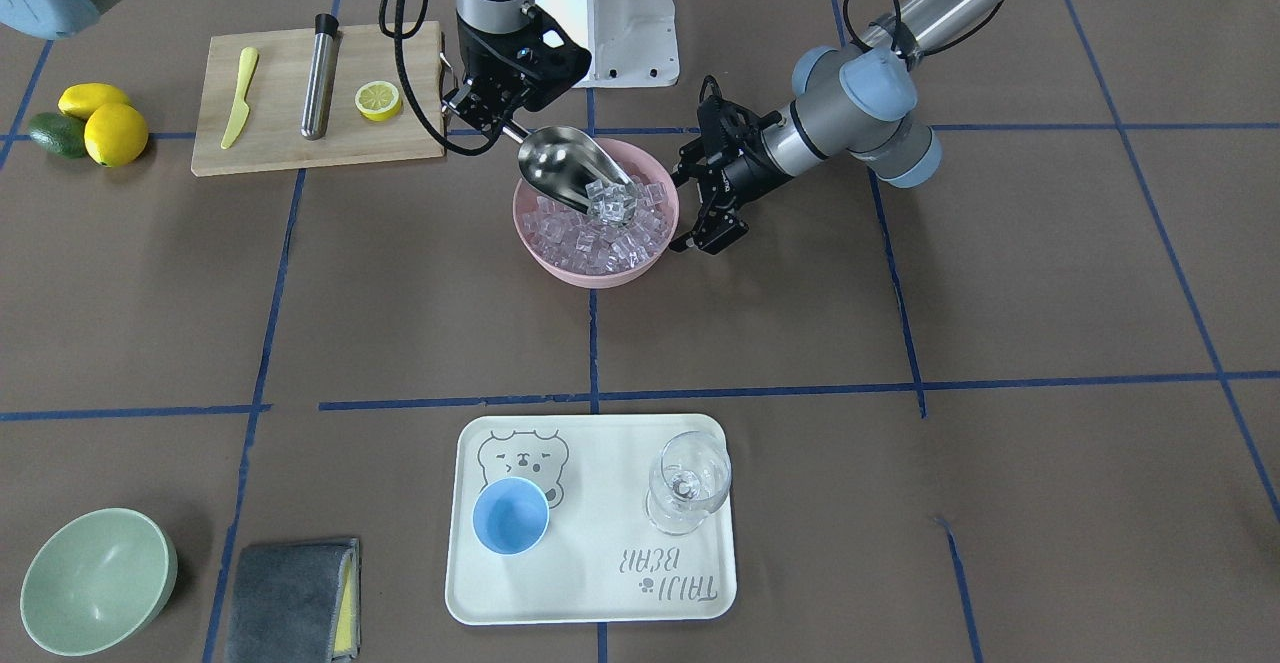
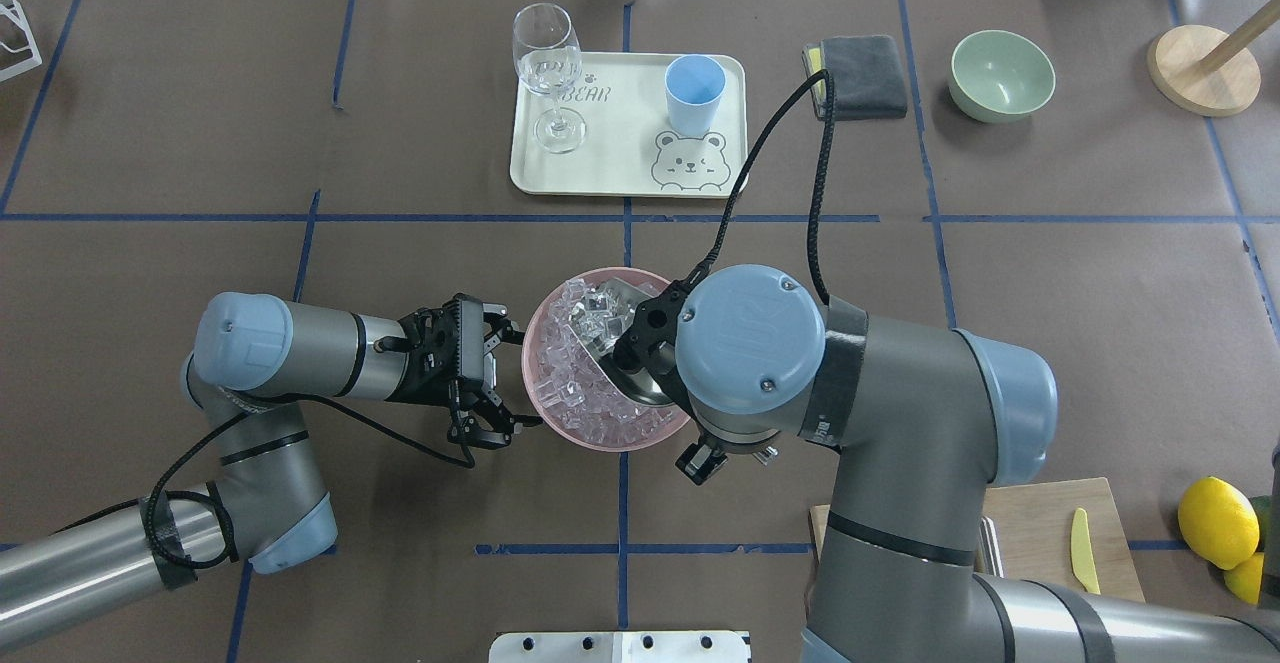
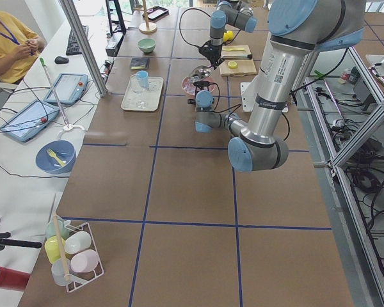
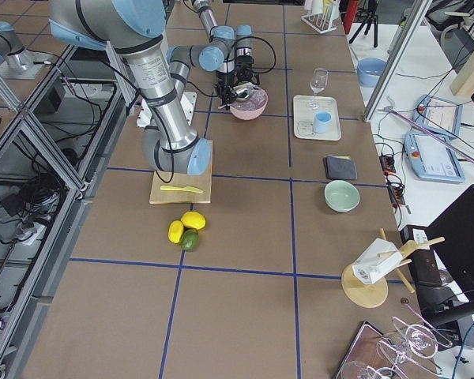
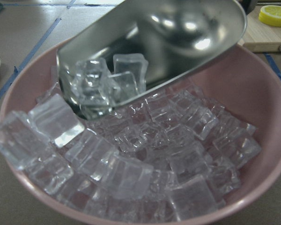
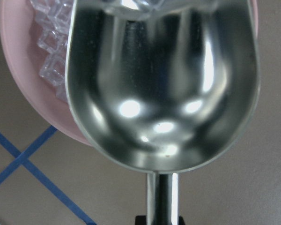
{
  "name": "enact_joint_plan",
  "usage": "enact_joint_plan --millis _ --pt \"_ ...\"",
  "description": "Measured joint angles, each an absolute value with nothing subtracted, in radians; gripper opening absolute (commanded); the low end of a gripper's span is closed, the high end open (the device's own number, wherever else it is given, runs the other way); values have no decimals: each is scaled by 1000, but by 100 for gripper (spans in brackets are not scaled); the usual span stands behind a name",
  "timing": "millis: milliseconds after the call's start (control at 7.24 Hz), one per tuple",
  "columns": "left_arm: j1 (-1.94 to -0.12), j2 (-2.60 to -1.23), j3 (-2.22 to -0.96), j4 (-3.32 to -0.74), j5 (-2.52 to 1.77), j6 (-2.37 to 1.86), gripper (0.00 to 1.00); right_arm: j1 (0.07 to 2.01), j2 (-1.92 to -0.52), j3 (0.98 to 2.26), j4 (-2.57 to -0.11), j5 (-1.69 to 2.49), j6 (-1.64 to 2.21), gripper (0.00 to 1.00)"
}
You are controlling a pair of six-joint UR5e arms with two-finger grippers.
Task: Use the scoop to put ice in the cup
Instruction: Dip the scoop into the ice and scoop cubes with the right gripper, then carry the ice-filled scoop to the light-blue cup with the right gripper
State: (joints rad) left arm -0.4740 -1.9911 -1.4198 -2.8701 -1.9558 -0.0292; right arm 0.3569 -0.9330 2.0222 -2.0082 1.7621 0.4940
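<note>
Got scoop [image 1: 575, 171] tilted hollow-up over pink bowl [image 1: 528, 233], thin handle clamped tight in right gripper [image 1: 488, 118]. Seeing a few cubes of ice [image 1: 612, 201] in the low end of the trough, lip down among the heap; rest of the ice piled loose in the bowl. Left gripper [image 2: 512, 380] slanted down at the bowl's opposite side, jaws spread wide, gripping nothing, tips just beside the rim (can't tell contact from any view). Cup [image 1: 510, 514] upright on cream tray [image 1: 600, 593], touching the bear print's edge, well apart from the bowl, on the operators' side of the table. Stemmed glass [image 1: 688, 481] upright on same tray, apart from the cup. Elsewhere: cutting board [image 1: 300, 148] near the right arm, carrying yellow knife [image 1: 239, 98], steel cylinder [image 1: 320, 78] and lemon half [image 1: 378, 100]; green bowl [image 1: 98, 580] and grey cloth [image 1: 290, 600] near the tray.
</note>
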Motion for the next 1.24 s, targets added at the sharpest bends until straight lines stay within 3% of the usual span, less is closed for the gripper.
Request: enact_joint_plan --millis 552,1243 --pt "-474 -1992 -1419 -2869 -1956 -29 100 449 -949 2030 -1952 1765 560 0" --pt "-474 -1996 -1419 -2869 -1956 -29 100 716 -831 1683 -1952 1926 353 0"
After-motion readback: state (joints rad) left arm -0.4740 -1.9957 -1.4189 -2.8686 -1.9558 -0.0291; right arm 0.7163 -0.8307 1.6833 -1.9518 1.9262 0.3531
